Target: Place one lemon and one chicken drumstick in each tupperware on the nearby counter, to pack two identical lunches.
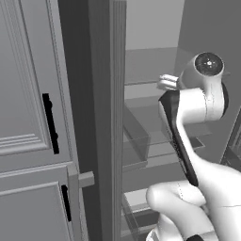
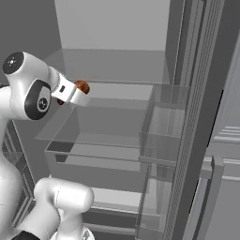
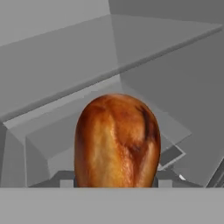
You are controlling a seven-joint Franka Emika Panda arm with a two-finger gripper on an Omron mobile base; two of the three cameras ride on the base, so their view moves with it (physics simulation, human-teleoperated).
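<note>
The arm is reaching into the open fridge, and the pincer (image 2: pixel 80 90) is sitting up at the level of the upper shelf (image 2: pixel 112 101), with something brown-orange showing right at its tip. From the camera on the hand, that brown thing is plainly a roasted chicken drumstick (image 3: pixel 116 142), its fat end bulging up close to the lens and its lower part dropping down to where the fingers would be. The pincer looks to be standing about half closed with the drumstick clamped between its fingers, though the fingertips themselves are being hidden behind the meat, so I am judging the grip from how the drumstick is sitting against the hand rather than from seeing contact.

So the step in hand, as I read it, is fetching a drumstick out of the fridge. The fridge door (image 1: pixel 28 117) is standing open at the left, and clear bins (image 2: pixel 164 136) are hanging on the right side of the compartment.

What the next move is calling for, I would say, is drawing the hand straight back out of the compartment without knocking the shelf edge or the bins, then carrying the drumstick over to the worktop and lowering it into one of the tupperware trays.
</note>
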